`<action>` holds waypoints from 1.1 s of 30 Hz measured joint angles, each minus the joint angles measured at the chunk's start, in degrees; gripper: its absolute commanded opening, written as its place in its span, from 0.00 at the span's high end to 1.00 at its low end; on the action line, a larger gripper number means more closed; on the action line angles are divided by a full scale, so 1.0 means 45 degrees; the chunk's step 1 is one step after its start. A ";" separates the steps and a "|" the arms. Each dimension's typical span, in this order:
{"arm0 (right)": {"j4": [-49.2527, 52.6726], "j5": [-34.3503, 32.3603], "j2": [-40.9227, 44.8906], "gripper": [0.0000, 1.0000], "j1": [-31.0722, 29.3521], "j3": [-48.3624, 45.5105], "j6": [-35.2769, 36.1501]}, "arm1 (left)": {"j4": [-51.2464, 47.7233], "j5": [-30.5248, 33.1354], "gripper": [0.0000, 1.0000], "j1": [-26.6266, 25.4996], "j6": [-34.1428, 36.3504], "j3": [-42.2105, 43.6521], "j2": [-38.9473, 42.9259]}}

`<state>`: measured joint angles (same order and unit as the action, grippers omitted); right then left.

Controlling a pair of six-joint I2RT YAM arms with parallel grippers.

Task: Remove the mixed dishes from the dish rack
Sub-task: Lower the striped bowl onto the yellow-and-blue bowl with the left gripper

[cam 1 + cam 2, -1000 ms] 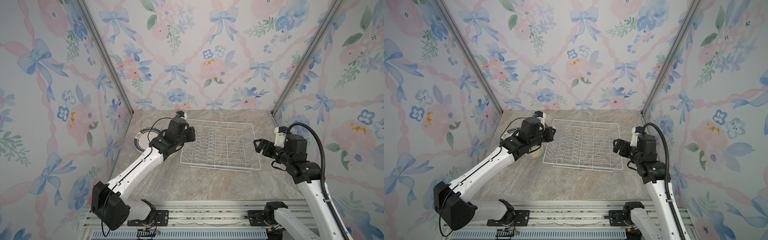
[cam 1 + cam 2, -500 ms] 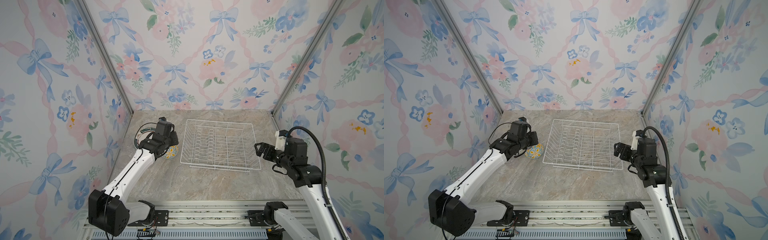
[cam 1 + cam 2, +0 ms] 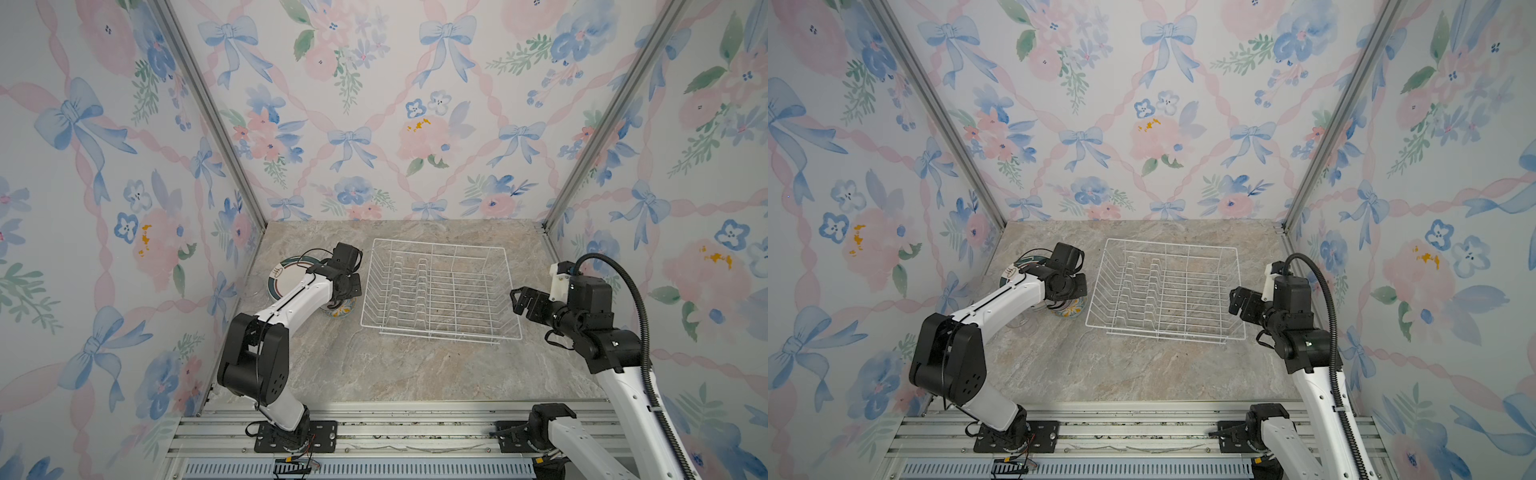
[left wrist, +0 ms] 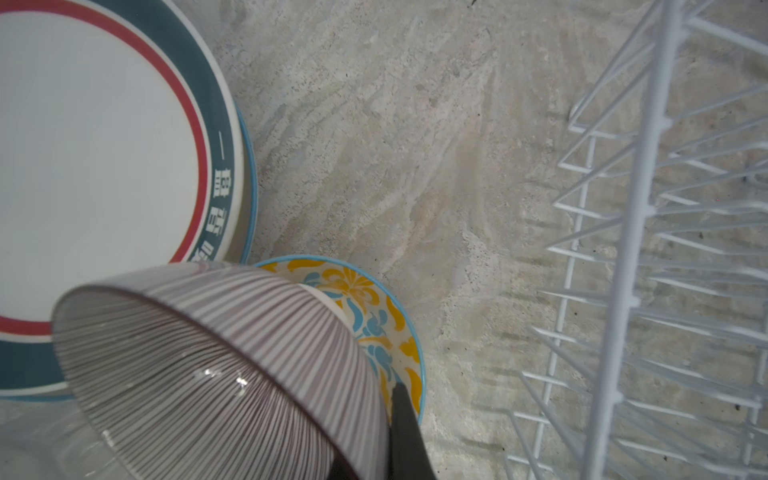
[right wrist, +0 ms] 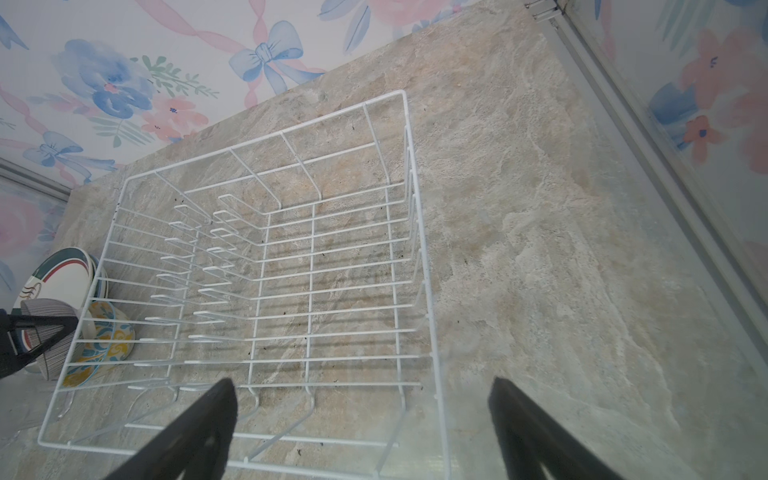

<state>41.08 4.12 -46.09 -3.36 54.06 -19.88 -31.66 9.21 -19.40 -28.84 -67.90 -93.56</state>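
My left gripper (image 3: pixel 347 291) is shut on the rim of the purple-striped bowl (image 4: pixel 216 365). One dark finger (image 4: pixel 405 424) shows outside its wall; the other is hidden inside. The striped bowl hangs tilted over the yellow-blue bowl (image 4: pixel 374 316), which stands on the table left of the dish rack (image 3: pixel 440 286). The white wire rack holds no dishes. A teal-rimmed plate (image 4: pixel 104 166) lies on a stack beside the bowls. My right gripper (image 5: pixel 361 399) stands open above the rack's right edge, with nothing between its fingers.
Clear glass cups (image 3: pixel 1021 324) stand near the left wall, in front of the plate stack (image 3: pixel 286 278). The patterned walls close in on three sides. Bare marble table (image 3: pixel 395 365) lies in front of the rack.
My left arm has carried the striped bowl from the rack's left edge to above the yellow-blue bowl. The right arm has drawn back slightly, still open.
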 measured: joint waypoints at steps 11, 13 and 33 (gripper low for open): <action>0.0325 -0.0185 -0.0151 0.03 0.0000 -0.0024 0.0214 | -0.0097 0.0102 1.00 0.0000 0.0078 -0.0316 -0.0588; 0.0325 -0.0223 -0.0194 0.03 0.0000 -0.0024 0.0233 | -0.0136 0.0102 1.00 0.0000 0.0078 -0.0316 -0.0588; 0.0325 -0.0267 -0.0515 0.03 0.0000 -0.0024 0.0238 | -0.0185 0.0510 0.73 -0.0510 -0.0024 0.0019 -0.0393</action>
<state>42.54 2.92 -48.40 -3.36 53.95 -18.81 -32.49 11.51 -21.69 -28.95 -67.81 -95.33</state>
